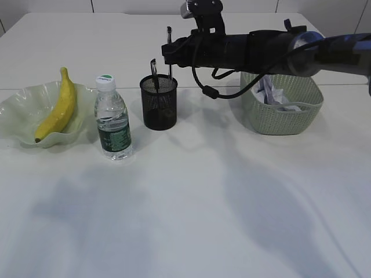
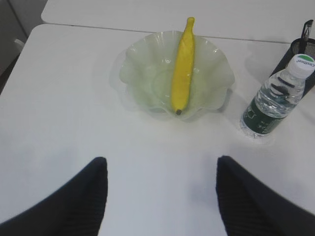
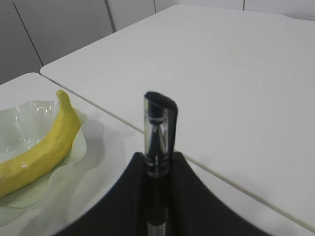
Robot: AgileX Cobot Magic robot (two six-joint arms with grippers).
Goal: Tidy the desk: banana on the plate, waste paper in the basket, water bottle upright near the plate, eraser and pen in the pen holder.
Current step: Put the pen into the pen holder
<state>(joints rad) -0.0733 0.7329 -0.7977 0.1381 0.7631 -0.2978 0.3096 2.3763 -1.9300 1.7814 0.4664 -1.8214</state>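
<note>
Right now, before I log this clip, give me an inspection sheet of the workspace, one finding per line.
Surface: white table, with a seam line across its far part.
Job's things: banana lies in the plate; water bottle upright beside the plate; pen holder has one item standing in it; basket holds waste paper; pen upright, over the holder. Eraser not visible.
Clutter: nothing seen.
Grippers: right gripper shut on the pen; left gripper open, above bare table.
Cables: black cable loops under the right arm.
Surroundings: a second white table behind; grey wall panels.
</note>
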